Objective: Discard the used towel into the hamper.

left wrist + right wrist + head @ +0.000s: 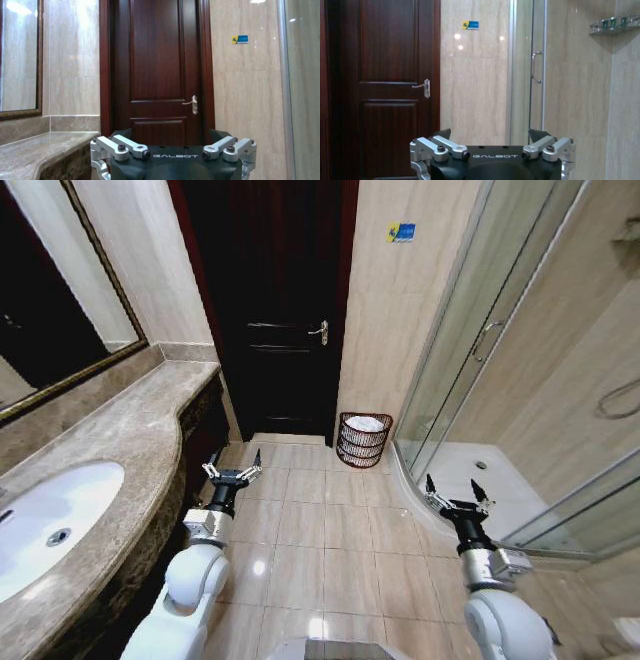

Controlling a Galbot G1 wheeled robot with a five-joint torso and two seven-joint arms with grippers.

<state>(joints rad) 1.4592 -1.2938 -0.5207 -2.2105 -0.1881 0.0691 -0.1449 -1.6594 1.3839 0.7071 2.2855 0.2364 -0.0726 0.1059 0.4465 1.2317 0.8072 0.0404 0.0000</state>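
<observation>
While both arms are held out forward:
Hamper (364,440): sitting at 12 o'clock, white towel (365,423) lying inside.
Left gripper (232,471): fingers standing apart, empty.
Right gripper (457,499): fingers standing apart, empty.

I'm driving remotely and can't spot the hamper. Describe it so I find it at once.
Find the dark wooden door at the far wall. On the tiled floor right of it, before the glass shower enclosure, stands the small dark red-brown open-weave hamper, something white inside.

light: bright overhead | glare: floor tiles (310,565), wall | distortion: wide-angle bending at head view's edges
</observation>
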